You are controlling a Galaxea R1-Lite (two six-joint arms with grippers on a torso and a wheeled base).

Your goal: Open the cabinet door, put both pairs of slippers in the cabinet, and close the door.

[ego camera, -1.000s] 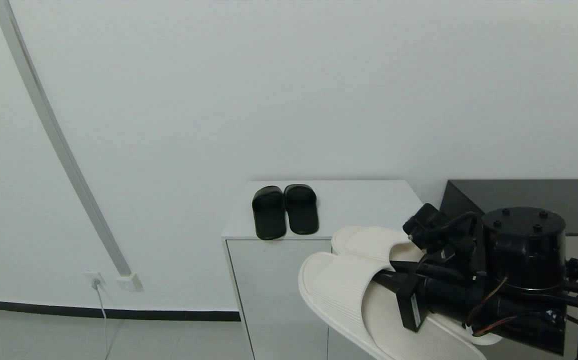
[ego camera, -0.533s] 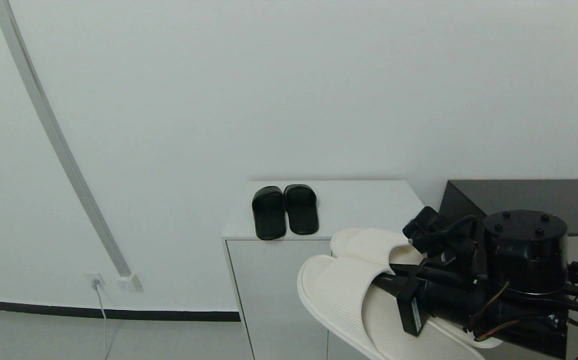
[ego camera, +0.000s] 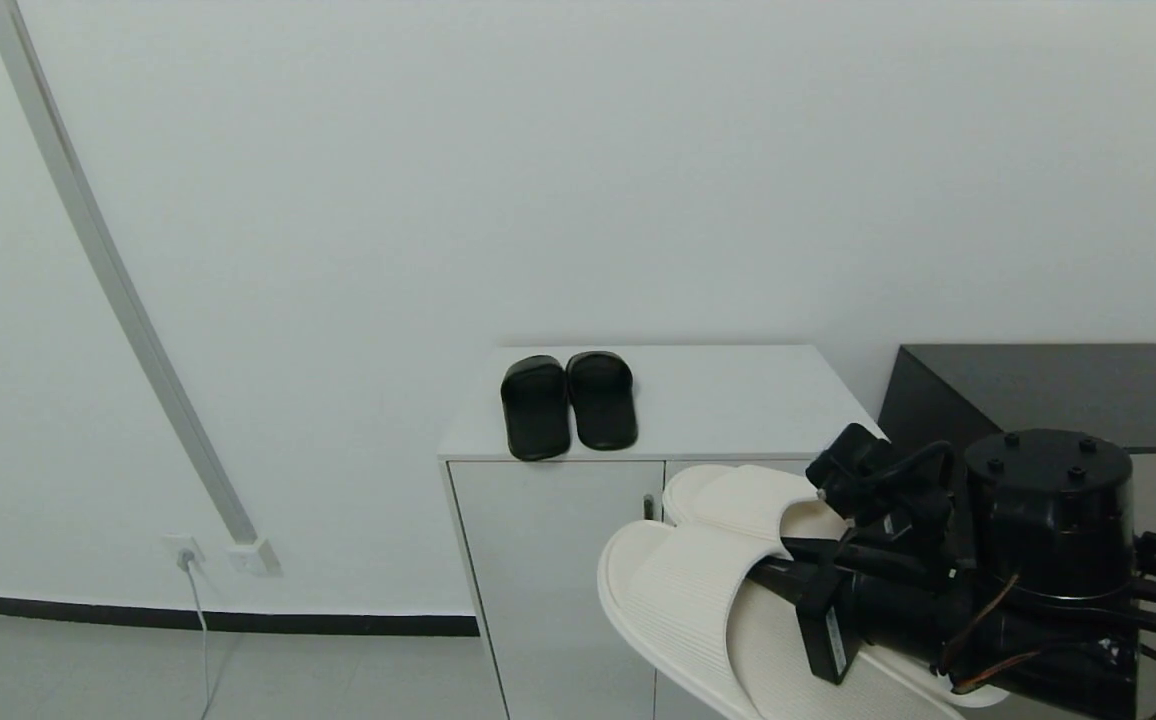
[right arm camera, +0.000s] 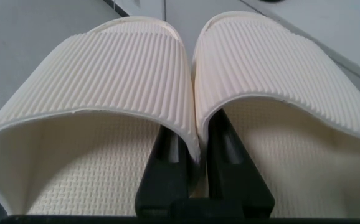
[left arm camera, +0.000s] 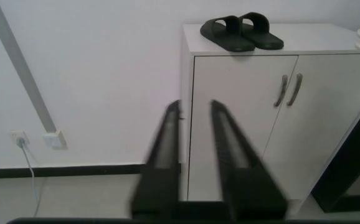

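Cabinet [ego camera: 558,570]: white, 2 doors, both shut. 2 upright bar handles [left arm camera: 289,90] sit side by side where the doors meet. My reading is that step 1, opening a door, is not yet done.

Black slippers [ego camera: 568,405]: 1 pair, side by side and touching. They lie on the cabinet top [ego camera: 738,400] at its front edge, toward the front-left corner. No jaws are near them.

White slippers [ego camera: 698,590]: 1 pair, carried by the right gripper [right arm camera: 195,148]. They hang off the cabinet, in front of the right door and just below the front edge of the top.
- Jaws: 1 goes into each slipper under its strap, and they are closed on the 2 adjoining strap walls, pinched between them.
- Probable reason: 1 pinch carries both slippers as a unit, so the pair can go in with 1 placement.
- Toes point away from the wrist, toward the cabinet.

Left gripper [left arm camera: 194,109]: empty, jaws parted by a narrow gap. It points at the left door and is well apart from it. The handles lie beyond the jaws, not between them.

Judgement: the left arm is the free one, so opening the door likely falls to it.

Risk: the held pair sits in front of the right door and may block its swing.
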